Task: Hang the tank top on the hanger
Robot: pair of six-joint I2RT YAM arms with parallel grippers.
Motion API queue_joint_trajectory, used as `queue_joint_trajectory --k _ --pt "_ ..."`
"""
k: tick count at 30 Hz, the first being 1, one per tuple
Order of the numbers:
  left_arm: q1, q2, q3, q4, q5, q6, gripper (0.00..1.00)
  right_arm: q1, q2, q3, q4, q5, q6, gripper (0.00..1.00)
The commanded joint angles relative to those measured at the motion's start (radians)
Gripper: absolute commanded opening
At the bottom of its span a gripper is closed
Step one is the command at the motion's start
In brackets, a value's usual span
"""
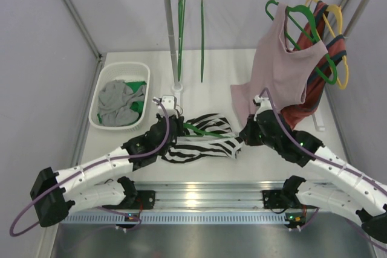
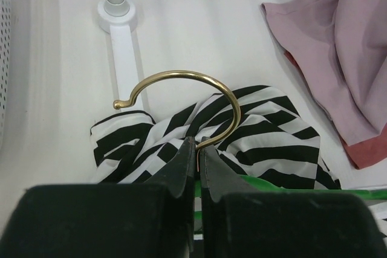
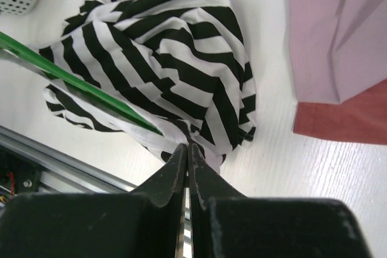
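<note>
The left fingers (image 2: 181, 170) pinch the hanger (image 3: 91, 89) by its hook stem. The right fingers (image 3: 172, 173) clamp an edge of the tank top (image 3: 169, 46) — bunched on the counter (image 2: 199, 22), one hanger arm buried inside. Threading looks underway — next, ease fabric along that arm.

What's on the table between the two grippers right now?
The bunched striped tank top with the green hanger running into it spans from left gripper to right gripper, seen in the top view.
</note>
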Motion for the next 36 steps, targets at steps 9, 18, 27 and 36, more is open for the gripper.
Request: queue_joint_trajectory --k 9,18,27,36 --pt "-0.003 0.012 0.049 0.007 0.077 0.04 0.0 -0.008 0.087 0.109 0.087 -0.082 -0.046 0.0" --pt "-0.027 0.068 0.117 0.013 0.071 0.019 0.0 0.06 0.186 0.239 0.112 -0.091 -0.056 0.0" --pt "-0.035 0.091 0.206 -0.059 -0.011 -0.023 0.0 0.112 0.164 0.34 0.065 -0.061 -0.047 0.0" --pt "-0.038 0.058 0.281 -0.104 -0.032 -0.01 0.0 0.126 0.127 0.291 0.037 -0.012 -0.036 0.0"
